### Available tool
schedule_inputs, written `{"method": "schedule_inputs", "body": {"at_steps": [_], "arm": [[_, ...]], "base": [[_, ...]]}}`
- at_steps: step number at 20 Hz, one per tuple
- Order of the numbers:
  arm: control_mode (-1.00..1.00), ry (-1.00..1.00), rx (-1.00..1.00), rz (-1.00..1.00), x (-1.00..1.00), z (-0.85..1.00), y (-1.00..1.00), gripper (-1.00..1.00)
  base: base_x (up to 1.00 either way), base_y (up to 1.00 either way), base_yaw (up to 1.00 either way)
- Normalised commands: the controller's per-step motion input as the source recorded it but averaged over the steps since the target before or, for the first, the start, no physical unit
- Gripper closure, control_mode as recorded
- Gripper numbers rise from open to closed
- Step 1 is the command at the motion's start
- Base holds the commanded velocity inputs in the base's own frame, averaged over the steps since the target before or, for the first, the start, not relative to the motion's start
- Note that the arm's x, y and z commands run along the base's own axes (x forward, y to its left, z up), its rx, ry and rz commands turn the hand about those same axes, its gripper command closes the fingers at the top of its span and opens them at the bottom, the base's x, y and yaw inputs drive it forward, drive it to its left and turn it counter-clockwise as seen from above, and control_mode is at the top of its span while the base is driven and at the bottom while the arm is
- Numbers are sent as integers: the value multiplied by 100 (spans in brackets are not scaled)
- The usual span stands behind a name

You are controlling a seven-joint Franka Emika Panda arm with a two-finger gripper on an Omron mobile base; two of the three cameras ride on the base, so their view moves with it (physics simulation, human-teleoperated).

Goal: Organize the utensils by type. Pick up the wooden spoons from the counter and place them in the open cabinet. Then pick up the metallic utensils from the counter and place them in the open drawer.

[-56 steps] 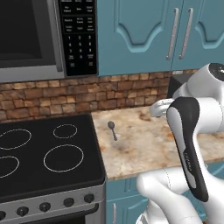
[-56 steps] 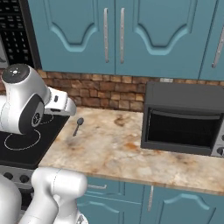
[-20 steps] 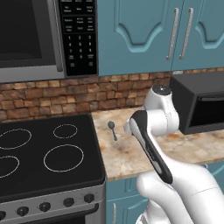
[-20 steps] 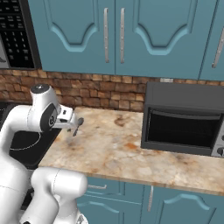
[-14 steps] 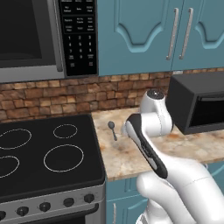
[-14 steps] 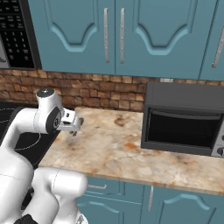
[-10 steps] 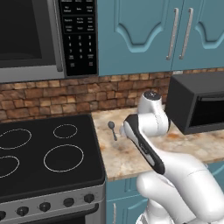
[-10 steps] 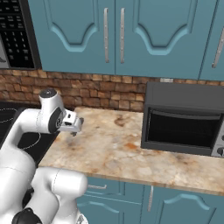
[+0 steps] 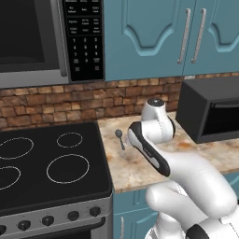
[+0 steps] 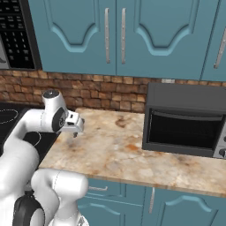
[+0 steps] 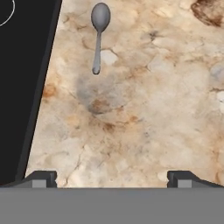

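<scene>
Now the tool [image 11: 112,177] has lowered nearer the grey spoon [image 11: 99,35].

I'm seeing one of the metallic utensils, the short dark-grey spoon [image 11: 98,35], lying flat on the counter [image 11: 153,109], close to the black stovetop's edge. In the hand view its round bowl is pointing up and its slim handle is running down toward me. From the left base view the dark-grey spoon [image 9: 120,138] is resting on the beige marbled counter [image 9: 126,168], bowl toward the brick wall.
</scene>
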Motion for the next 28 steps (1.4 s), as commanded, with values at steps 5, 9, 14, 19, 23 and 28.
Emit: {"method": "schedule_inputs", "body": {"at_steps": [5,9,14,19,23,28], "arm": [[-100,0,0,-4,47,-31,5,-100],[-100,3,0,-5,40,-24,1,-100],[-100,1,0,-5,35,-21,0,-100],[-100,0,0,-4,33,-13,0,-100],[-100,0,0,-1,27,-17,12,-100],[-100,0,0,0,15,-13,11,-100]], "base": [[0,0,0],[0,0,0],[0,0,0],[0,0,0],[0,0,0],[0,0,0]]}}
